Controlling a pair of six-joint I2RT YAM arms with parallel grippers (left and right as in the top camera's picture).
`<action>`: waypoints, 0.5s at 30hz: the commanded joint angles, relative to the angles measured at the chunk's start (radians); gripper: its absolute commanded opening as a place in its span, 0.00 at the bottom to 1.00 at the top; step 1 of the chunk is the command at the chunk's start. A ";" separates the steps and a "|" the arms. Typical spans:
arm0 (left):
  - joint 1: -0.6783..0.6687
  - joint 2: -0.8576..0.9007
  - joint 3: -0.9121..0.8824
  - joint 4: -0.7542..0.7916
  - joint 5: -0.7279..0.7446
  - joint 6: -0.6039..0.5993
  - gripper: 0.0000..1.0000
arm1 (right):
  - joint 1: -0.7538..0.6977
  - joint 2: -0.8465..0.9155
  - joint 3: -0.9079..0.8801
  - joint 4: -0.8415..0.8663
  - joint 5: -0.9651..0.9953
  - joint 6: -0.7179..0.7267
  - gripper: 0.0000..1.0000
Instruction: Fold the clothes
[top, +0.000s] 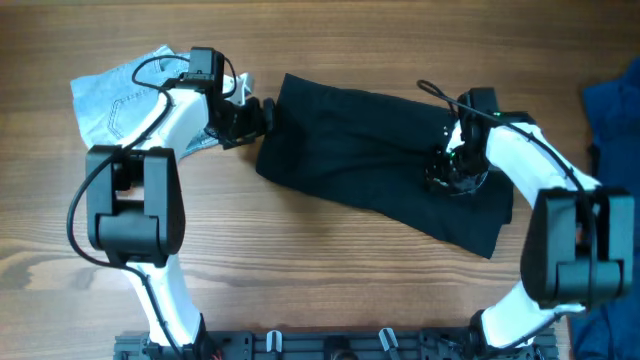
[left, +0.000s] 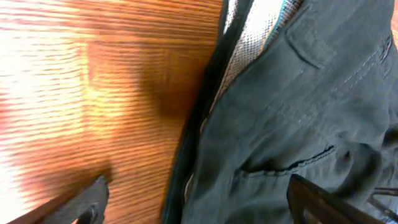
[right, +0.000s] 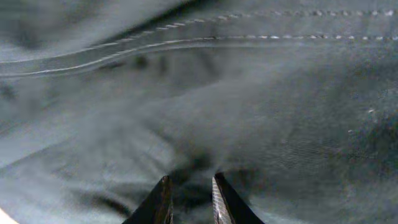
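Note:
The black shorts (top: 370, 140) lie spread across the middle of the wooden table. My left gripper (top: 255, 118) is at their left edge. In the left wrist view it is open (left: 198, 183), one finger over bare wood, the other over the dark fabric (left: 298, 112), with a pale lining (left: 249, 37) showing at the edge. My right gripper (top: 452, 168) is down on the right part of the shorts. In the right wrist view its fingers (right: 189, 183) are nearly together, closing on the black fabric (right: 249, 93), with wrinkles running into the gap.
A light-blue denim garment (top: 125, 95) lies at the back left, under my left arm. A royal-blue cloth (top: 612, 100) lies at the right edge. Bare wood (top: 330, 270) runs along the front of the table.

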 joint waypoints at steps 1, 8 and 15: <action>-0.042 0.049 0.001 0.021 0.029 0.005 0.86 | 0.002 0.048 -0.014 -0.003 0.034 0.024 0.19; -0.097 0.192 0.001 0.082 0.029 -0.102 0.65 | 0.002 0.049 -0.014 -0.021 0.031 0.023 0.15; -0.106 0.188 0.003 0.114 0.196 -0.123 0.15 | 0.001 0.048 -0.014 -0.028 0.008 0.023 0.10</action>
